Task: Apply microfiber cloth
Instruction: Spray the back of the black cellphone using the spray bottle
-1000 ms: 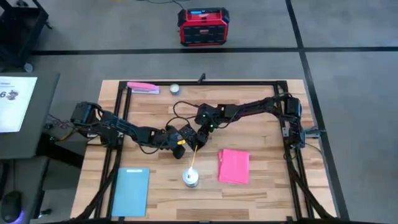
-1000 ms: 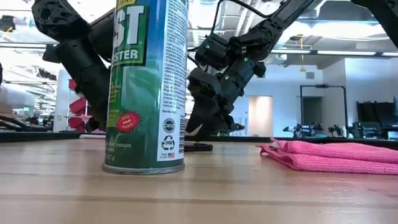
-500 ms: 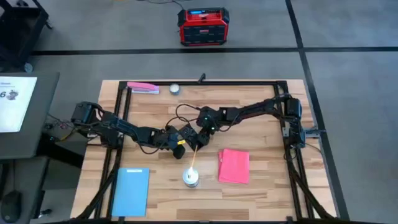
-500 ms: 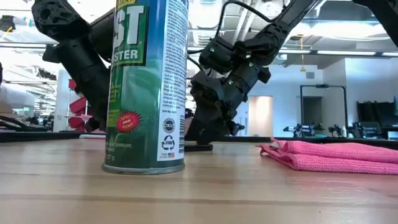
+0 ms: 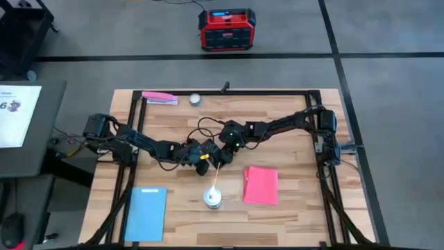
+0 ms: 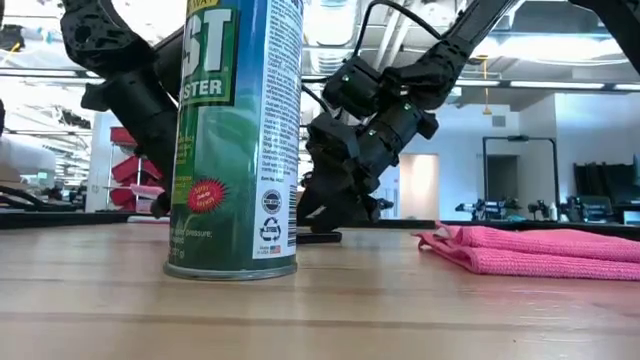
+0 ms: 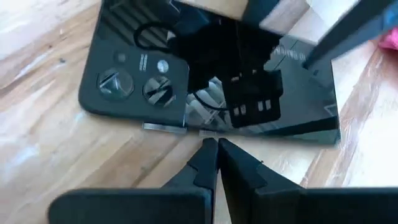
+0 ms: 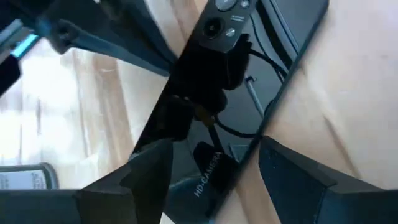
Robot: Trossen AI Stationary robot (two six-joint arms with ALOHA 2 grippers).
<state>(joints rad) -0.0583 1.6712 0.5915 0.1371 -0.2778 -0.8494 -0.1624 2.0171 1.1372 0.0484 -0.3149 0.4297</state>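
Pink, soft microfiber cloth (image 5: 261, 185) lies folded flat on the wooden surface (image 5: 291, 149), right of the spray can (image 5: 213, 198) and apart from both arms. Judged light, limp and fuzzy; it will sag and unfold when lifted, so pinch a folded edge or corner, low to the wood. Left gripper (image 7: 216, 155) has its jaws together, tips just at the edge of the glossy black phone (image 7: 211, 74). Right gripper (image 8: 214, 180) hangs over the same phone with jaws spread wide, holding nothing. Phone is hard, slick and reflective; can is rigid metal; blue rectangle (image 5: 146, 213) looks flat and smooth.
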